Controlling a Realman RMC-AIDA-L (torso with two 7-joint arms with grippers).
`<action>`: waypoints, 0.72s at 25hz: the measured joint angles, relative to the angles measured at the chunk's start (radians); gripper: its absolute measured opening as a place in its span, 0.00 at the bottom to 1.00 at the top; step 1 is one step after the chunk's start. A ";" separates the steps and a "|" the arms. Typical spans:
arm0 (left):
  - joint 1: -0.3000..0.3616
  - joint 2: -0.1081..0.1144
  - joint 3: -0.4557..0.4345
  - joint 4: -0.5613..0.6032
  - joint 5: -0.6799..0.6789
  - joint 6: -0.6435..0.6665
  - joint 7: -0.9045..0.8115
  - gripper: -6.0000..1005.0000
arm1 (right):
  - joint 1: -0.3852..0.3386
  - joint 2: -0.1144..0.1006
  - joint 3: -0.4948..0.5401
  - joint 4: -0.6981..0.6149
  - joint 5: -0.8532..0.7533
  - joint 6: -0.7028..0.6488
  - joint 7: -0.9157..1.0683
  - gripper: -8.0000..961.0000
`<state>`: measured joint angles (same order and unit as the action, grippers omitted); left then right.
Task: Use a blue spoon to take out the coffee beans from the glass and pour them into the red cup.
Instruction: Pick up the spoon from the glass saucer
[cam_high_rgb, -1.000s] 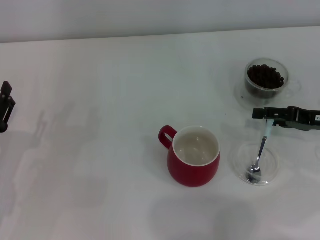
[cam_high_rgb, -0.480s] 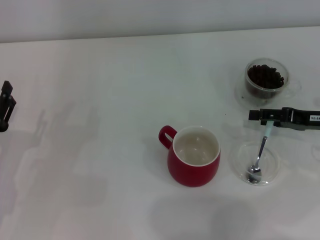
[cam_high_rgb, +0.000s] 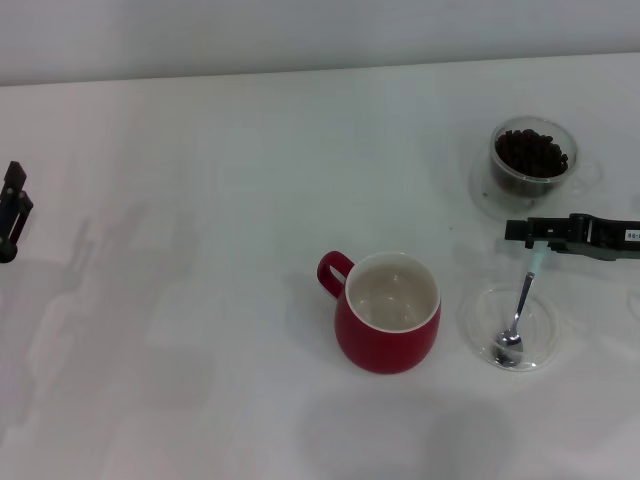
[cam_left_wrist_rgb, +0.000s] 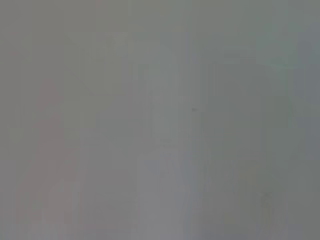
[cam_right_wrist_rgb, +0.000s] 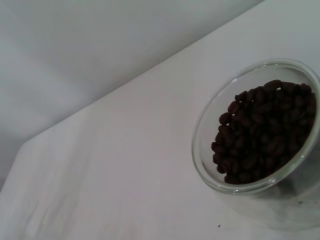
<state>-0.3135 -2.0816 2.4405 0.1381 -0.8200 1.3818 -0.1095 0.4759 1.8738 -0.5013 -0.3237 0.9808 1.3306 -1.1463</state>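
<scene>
Step in hand: the blue spoon (cam_high_rgb: 520, 310) is being taken up by its pale handle end; no beans are judged to have been moved yet.
Spoon: its bowl is rested in a shallow clear dish (cam_high_rgb: 478, 318) on the counter (cam_high_rgb: 200, 200), with the shaft leaned up toward the right gripper (cam_high_rgb: 537, 242).
Right fingers: placed at the tip of the handle; whether they are closed on it cannot be told.
Glass (cam_high_rgb: 533, 158): set behind the dish, filled with coffee beans (cam_right_wrist_rgb: 265, 132).
Red cup (cam_high_rgb: 390, 315): stood just beside the dish, its white inside seen bare.
Left gripper (cam_high_rgb: 12, 215): parked at the far left edge; its fingers cannot be made out.
Advice: the handle should be pinched squarely and firmly before lifting, and the spoon raised straight so the dish is not dragged or tipped.
</scene>
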 joint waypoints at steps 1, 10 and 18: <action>0.000 0.000 0.000 0.000 0.000 0.000 0.000 0.68 | -0.001 -0.001 0.000 0.000 0.000 0.000 0.000 0.63; -0.007 0.000 0.000 0.000 0.000 0.000 0.001 0.68 | -0.006 -0.001 0.006 0.000 0.001 -0.007 0.000 0.56; -0.015 0.001 -0.002 0.000 0.000 -0.012 0.001 0.68 | 0.001 0.004 -0.002 0.000 -0.001 -0.017 0.000 0.56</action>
<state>-0.3285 -2.0803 2.4381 0.1381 -0.8203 1.3697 -0.1089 0.4766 1.8776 -0.5035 -0.3236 0.9801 1.3138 -1.1458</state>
